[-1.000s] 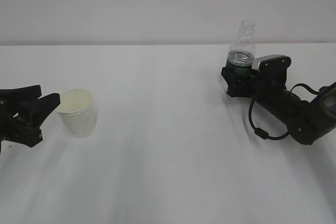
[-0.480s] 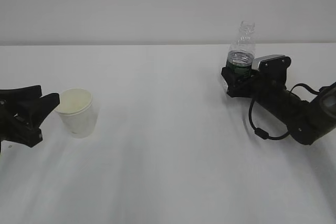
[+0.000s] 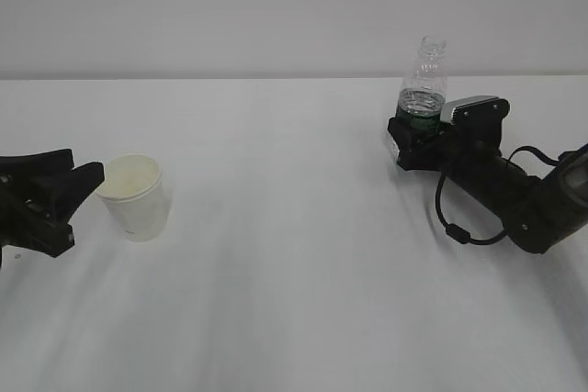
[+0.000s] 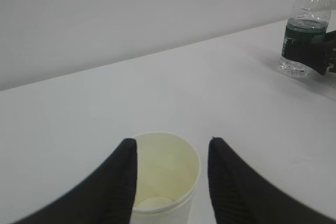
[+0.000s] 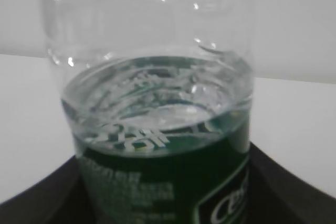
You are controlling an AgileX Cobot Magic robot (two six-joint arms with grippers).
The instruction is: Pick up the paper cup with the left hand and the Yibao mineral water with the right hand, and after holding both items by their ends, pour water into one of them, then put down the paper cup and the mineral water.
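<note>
Paper cup (image 3: 136, 196) upright on the white bench (image 3: 294, 254), mouth up, cream inside, empty as far as the left wrist view shows

Left hand (image 3: 81, 176) raised at the cup's left side, level with its rim. Fingers (image 4: 122, 182) apart and flanking the cup wall on both sides; contact not confirmed, so not a grip yet by my reading. The sideways reach suits taking the cup by its wall without tipping it

Yibao mineral water (image 3: 422, 89) far to the cup's right, standing upright, uncapped, water level just above the green label. Right hand (image 3: 415, 135) set around the label band; whether it clamps the bottle or merely brackets it I cannot tell

Judgement: both items on the bench, pick-up stage, pouring not begun
</note>
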